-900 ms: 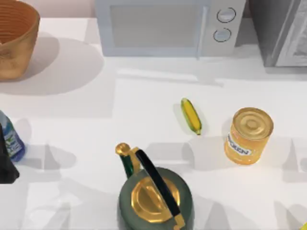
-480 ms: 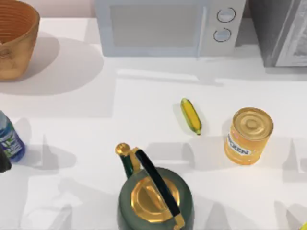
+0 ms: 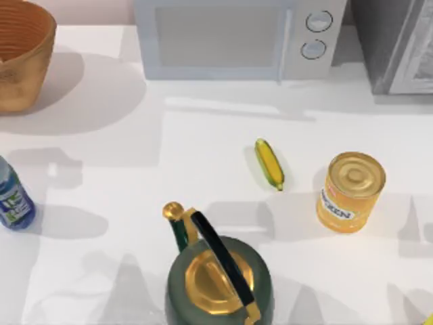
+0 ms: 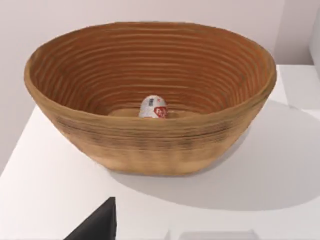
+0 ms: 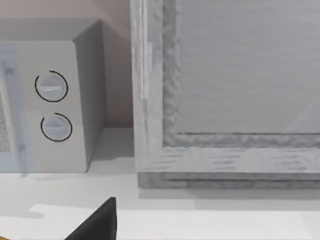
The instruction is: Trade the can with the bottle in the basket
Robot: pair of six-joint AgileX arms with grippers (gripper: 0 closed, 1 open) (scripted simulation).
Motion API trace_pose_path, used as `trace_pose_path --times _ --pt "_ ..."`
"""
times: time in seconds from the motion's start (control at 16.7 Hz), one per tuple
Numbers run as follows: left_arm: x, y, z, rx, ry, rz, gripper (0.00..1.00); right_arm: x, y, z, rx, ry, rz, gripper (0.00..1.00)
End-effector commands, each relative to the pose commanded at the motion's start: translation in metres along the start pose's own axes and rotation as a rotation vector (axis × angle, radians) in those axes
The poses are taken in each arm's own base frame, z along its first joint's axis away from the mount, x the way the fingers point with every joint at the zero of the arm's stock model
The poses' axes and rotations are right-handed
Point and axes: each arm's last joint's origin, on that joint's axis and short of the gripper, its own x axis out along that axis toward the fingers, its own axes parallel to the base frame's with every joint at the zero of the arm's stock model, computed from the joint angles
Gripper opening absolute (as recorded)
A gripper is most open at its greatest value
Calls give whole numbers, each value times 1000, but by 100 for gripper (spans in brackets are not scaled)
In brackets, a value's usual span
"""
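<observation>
The basket (image 3: 24, 64) stands at the table's far left corner, tan outside and ribbed orange inside. The left wrist view looks into the basket (image 4: 150, 145), where the small white can (image 4: 153, 107) with a red label lies on the bottom. The blue bottle (image 3: 12, 200) stands upright on the table at the left edge, well in front of the basket, with nothing touching it. A dark part of my left gripper (image 4: 97, 225) shows low in the left wrist view, short of the basket. A dark part of my right gripper (image 5: 97, 225) shows in the right wrist view, facing the grey box.
A microwave (image 3: 237, 37) and a grey box (image 3: 399, 44) line the back. A corn cob (image 3: 269, 164) lies mid-table, with a large orange-yellow can (image 3: 350, 191) to its right. A green and gold kettle (image 3: 216, 274) stands at the front centre.
My left gripper, which was beside the bottle at the left edge of the top view, has drawn back out of that view. The bottle stays standing on the table.
</observation>
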Motion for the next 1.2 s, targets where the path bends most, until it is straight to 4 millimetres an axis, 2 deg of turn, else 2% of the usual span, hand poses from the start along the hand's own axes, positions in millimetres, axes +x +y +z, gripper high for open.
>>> trace_pose_path --times 0.12,0.3,0.42,0.54,0.72,0.9,1.08,1.2 --pt "23 5 35 8 97 -3 100 0 0 0 0 0 0 100" --pt "74 13 80 19 246 -15 100 0 0 0 0 0 0 100" --pt "116 19 100 25 345 -28 100 0 0 0 0 0 0 100" --pt "162 26 110 28 443 -43 100 0 0 0 0 0 0 100" --pt "230 37 107 30 581 -68 100 0 0 0 0 0 0 100" --pt "289 47 86 26 703 -94 100 0 0 0 0 0 0 100" --pt "333 54 59 21 800 -117 100 0 0 0 0 0 0 100" --pt "351 57 43 17 845 -129 100 0 0 0 0 0 0 100"
